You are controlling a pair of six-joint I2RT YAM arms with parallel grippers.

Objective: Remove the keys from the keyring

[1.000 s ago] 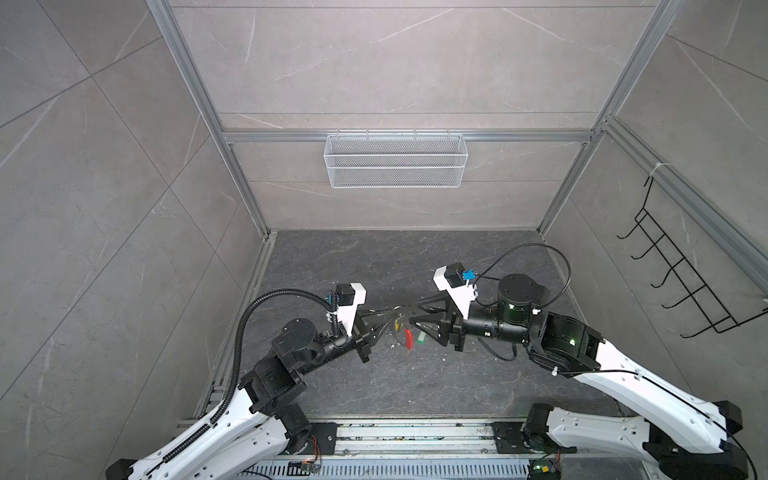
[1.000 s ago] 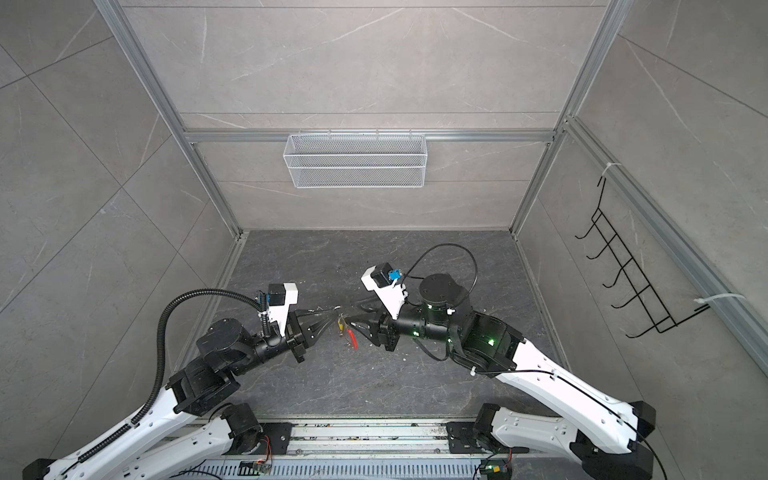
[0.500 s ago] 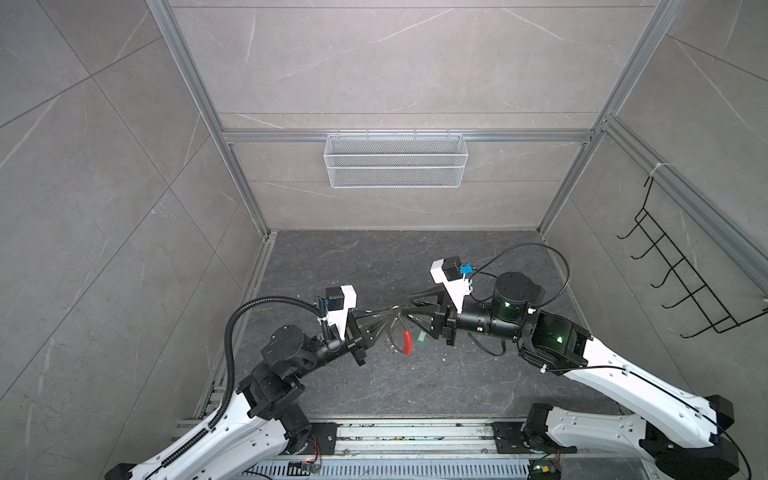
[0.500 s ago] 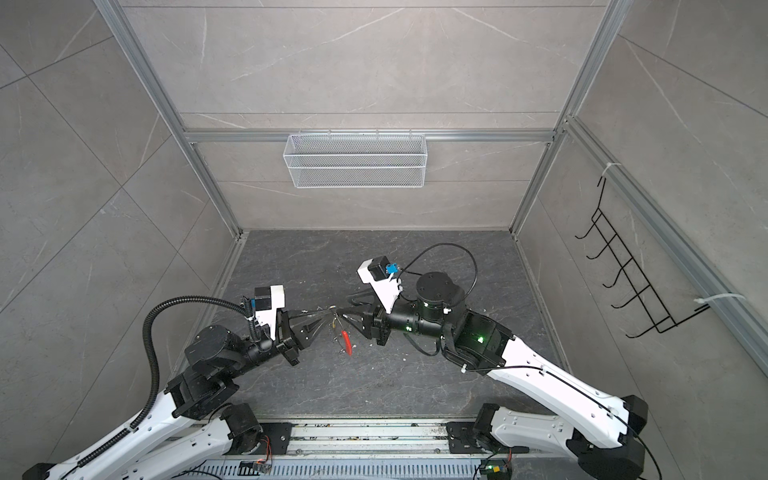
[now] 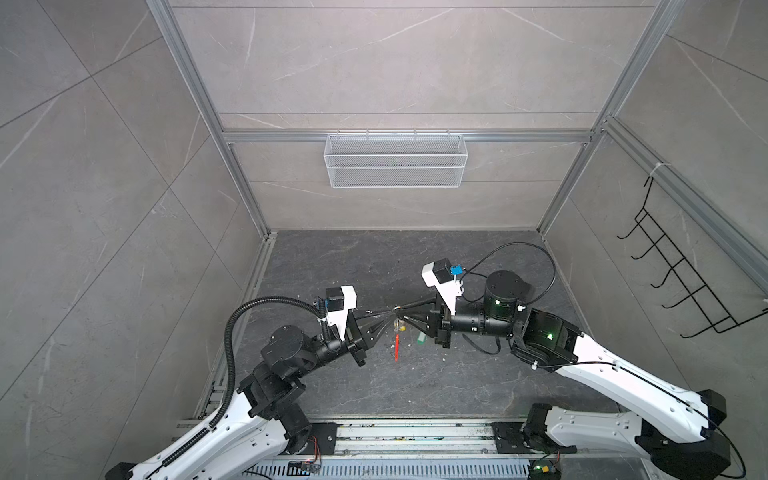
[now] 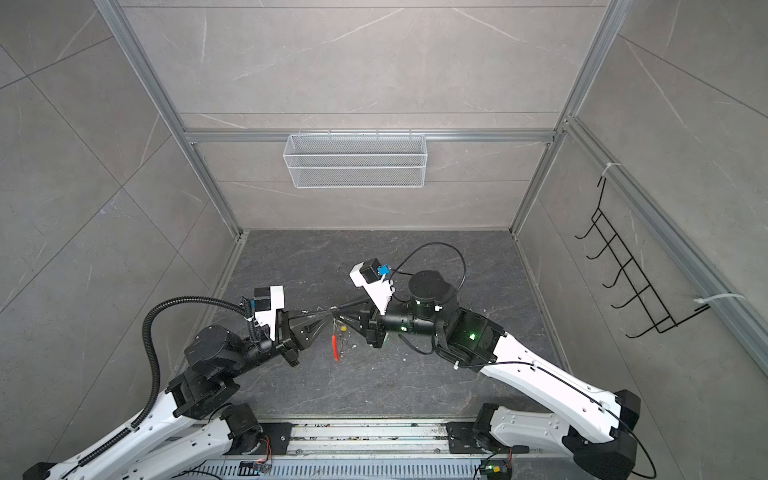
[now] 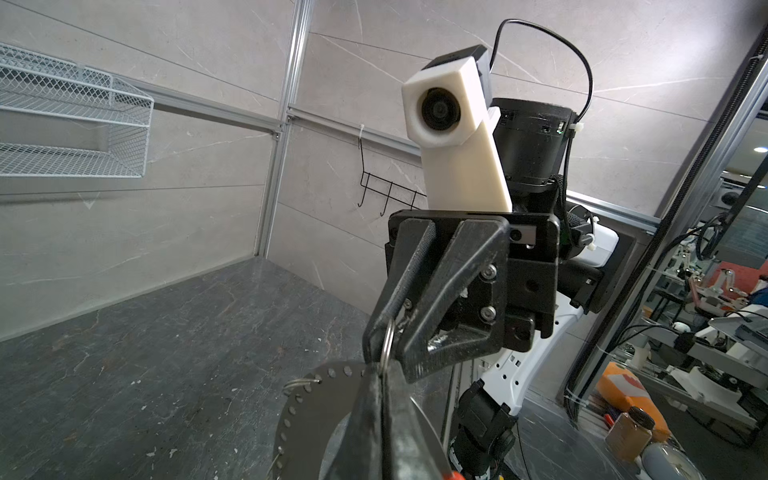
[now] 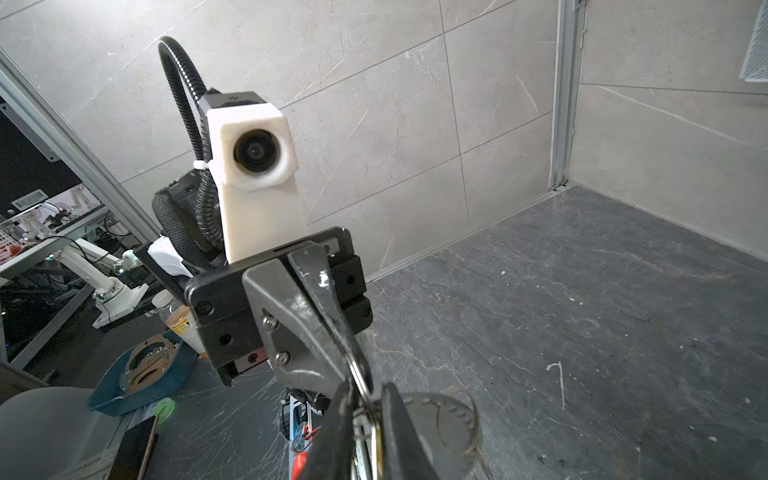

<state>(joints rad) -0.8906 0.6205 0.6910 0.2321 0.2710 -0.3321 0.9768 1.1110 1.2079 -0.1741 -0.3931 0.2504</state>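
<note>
Bench (image 5: 332, 257) of dark grey, veined like slate and flecked with pale specks and scuffs, forms the base of a booth. Large pale grey tiled walls (image 5: 395, 62) close it on three sides, joined by aluminium posts (image 5: 245, 199) at the corners. A white wire basket (image 5: 395, 164) hangs on the back wall. A black hook rack (image 5: 681, 282) hangs on the right wall. Along the near edge runs a metal rail (image 5: 415, 434) that carries both arm bases. Past the open side, the right wrist view shows a cluttered workshop with a teal tray (image 8: 137, 374).

The two arms meet tip to tip above the middle of the bench. The left pincer (image 5: 386, 323) is fully closed, its tips nipping a small steel split ring (image 7: 388, 338). The right pincer (image 5: 405, 319) is closed down to a narrow gap on that same ring from the opposite side. A round perforated metal disc (image 7: 316, 399) hangs beside the ring.

The keyring (image 5: 397, 345) dangles just below the meeting tips, its red sleeve hanging upright above the bench. The yellow tag (image 5: 401, 328) sits just under the tips, at the sleeve's upper end. The green tag (image 5: 422, 338) shows apart from it, beneath the right pincer's body. I cannot tell whether it rests on the bench.
</note>
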